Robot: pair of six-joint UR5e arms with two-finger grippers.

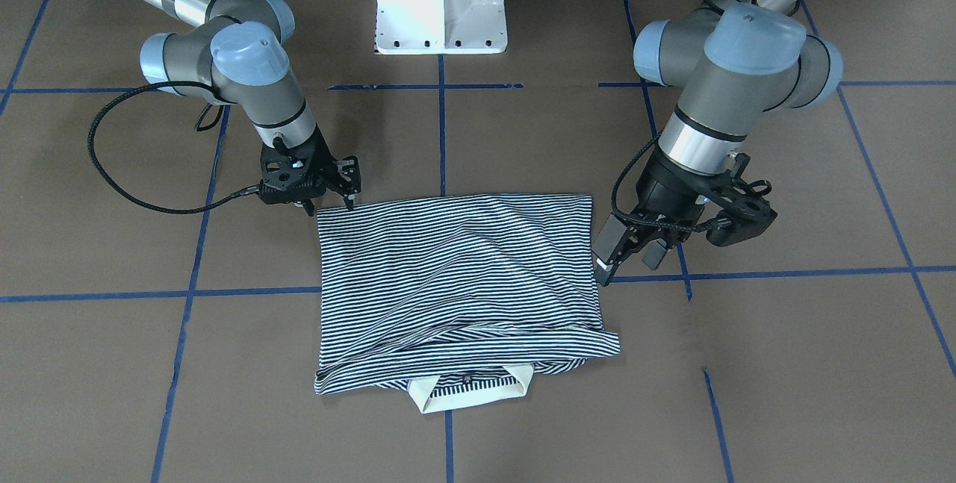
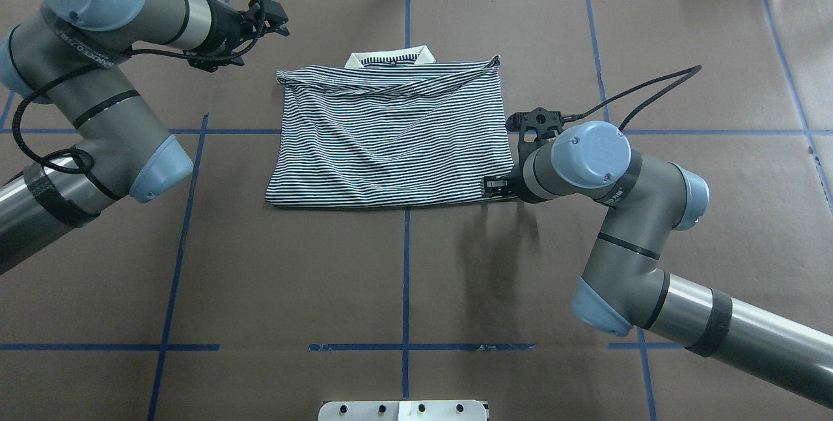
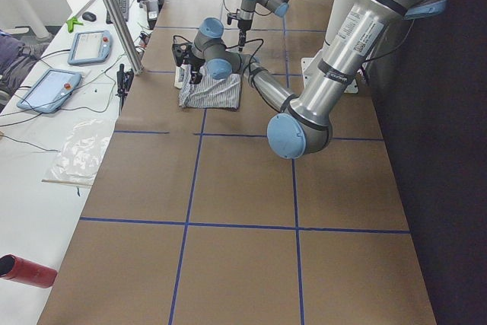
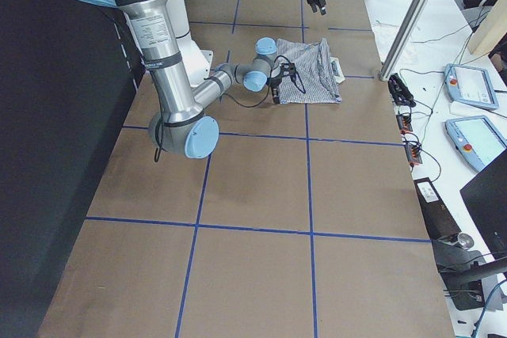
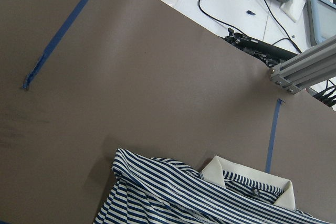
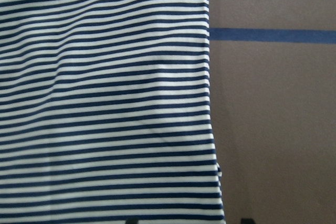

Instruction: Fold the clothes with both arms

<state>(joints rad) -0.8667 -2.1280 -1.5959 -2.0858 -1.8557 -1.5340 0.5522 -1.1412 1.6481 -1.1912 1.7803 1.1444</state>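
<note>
The striped polo shirt (image 1: 455, 274) lies folded into a rough rectangle mid-table, its cream collar (image 1: 470, 393) poking out on the side away from the robot. It also shows in the overhead view (image 2: 390, 141). My right gripper (image 1: 328, 205) is low at the shirt's near right corner (image 2: 493, 187). The right wrist view shows the shirt's hem edge (image 6: 212, 129) close up, with dark tips spread either side, so the gripper is open. My left gripper (image 2: 278, 19) is open and empty, raised beyond the shirt's far left corner (image 5: 123, 161). It also shows in the front view (image 1: 629, 263).
The white pedestal base (image 1: 441, 5) stands on the robot's side. Blue tape lines (image 2: 407, 265) grid the brown table cover. An operators' bench with tablets (image 3: 49, 89) and a metal post (image 4: 412, 21) runs along the far edge.
</note>
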